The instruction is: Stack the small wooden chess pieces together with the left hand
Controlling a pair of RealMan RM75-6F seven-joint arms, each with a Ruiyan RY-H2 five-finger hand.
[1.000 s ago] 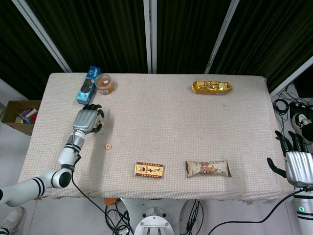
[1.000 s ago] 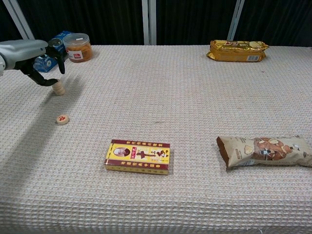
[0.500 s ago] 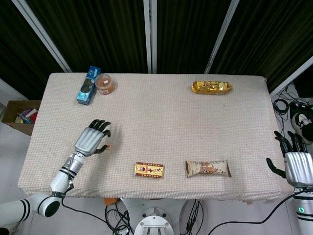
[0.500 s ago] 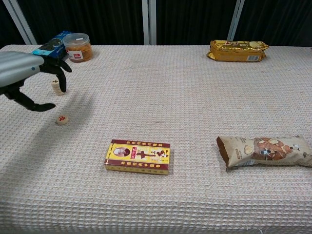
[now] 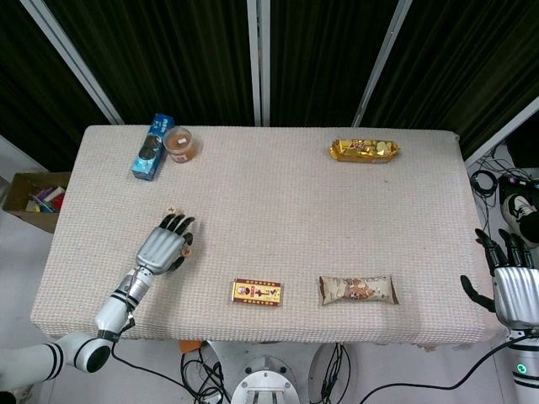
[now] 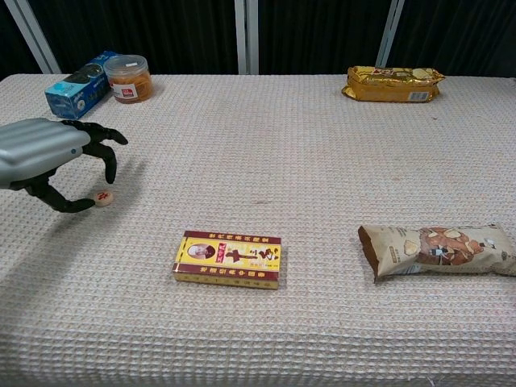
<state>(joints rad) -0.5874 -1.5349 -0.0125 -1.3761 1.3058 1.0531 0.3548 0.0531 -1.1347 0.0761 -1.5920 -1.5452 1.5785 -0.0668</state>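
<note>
A single flat wooden chess piece (image 6: 103,197) with a red mark lies on the table (image 6: 290,161). My left hand (image 6: 48,156) hovers over it with the thumb just left of the piece and the fingers arched above it. The fingers are apart and do not hold it. From the head view, this piece shows between the left thumb and fingers. A small stack of wooden pieces (image 5: 171,209) stands just beyond the fingertips; the hand hides it in the chest view. My right hand (image 5: 514,286) hangs off the table's right edge, fingers spread and empty.
A blue box (image 6: 78,85) and a clear-lidded jar (image 6: 129,78) stand at the back left. A golden packet (image 6: 395,83) lies at the back right. A red-and-yellow box (image 6: 228,259) and a brown snack bag (image 6: 439,250) lie near the front edge.
My left hand has let go of the small stack, drawn back toward the front edge and lowered over the single piece.
</note>
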